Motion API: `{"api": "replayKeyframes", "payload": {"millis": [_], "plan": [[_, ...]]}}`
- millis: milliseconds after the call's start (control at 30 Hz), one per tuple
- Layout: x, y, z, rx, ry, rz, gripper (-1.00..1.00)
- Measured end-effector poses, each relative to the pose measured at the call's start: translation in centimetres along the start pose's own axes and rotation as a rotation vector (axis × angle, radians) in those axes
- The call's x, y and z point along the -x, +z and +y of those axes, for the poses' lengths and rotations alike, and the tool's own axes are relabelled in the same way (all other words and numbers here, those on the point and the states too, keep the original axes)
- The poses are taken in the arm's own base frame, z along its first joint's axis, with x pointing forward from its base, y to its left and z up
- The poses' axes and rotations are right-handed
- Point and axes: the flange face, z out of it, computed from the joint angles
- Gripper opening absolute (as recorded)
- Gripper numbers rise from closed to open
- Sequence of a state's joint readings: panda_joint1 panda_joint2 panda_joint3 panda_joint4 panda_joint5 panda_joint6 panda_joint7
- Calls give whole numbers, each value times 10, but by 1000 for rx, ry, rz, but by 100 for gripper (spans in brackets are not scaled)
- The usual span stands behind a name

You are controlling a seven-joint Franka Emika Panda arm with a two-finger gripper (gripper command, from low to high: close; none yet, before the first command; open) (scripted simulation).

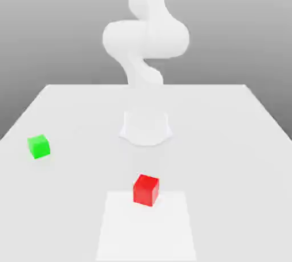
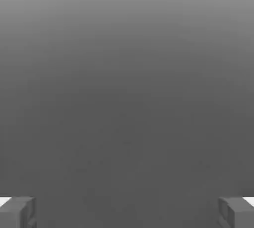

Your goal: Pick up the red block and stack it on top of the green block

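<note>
We see the gripper [image 2: 127,212] with its jaws spread wide and nothing between them. The red block [image 1: 146,189] sits on the table [image 1: 228,141] near us, and the green block [image 1: 39,146] lies well apart, farther, at the exterior view's left.

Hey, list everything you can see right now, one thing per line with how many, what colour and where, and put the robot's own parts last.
red block: one, bright red, on the pale square patch near the front of the table, apart from the green one.
green block: one, bright green, on the table toward the exterior view's left.
table: one, white, under both blocks.
square patch: one, lighter white, at the table's front edge.
arm: one, white, rising from its base at the table's middle.
pincer: one, grey fingers wide open, nothing between them, seen in the hand view.
</note>
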State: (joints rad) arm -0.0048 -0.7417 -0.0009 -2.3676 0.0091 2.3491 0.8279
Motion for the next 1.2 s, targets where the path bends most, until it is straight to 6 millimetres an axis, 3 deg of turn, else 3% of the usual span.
{"api": "replayKeyframes", "payload": {"millis": [133,300,400,600,767,800,1033,1200], "plan": [[26,96,32,110,72,-98,0],[79,194,90,261,155,-208,0],[121,240,135,365,205,-270,0],[219,316,242,585,297,-376,0],[249,350,274,611,309,-390,0],[252,354,278,612,309,-390,-100],[253,355,279,612,309,-390,-100],[237,331,261,612,308,-390,-100]]}}
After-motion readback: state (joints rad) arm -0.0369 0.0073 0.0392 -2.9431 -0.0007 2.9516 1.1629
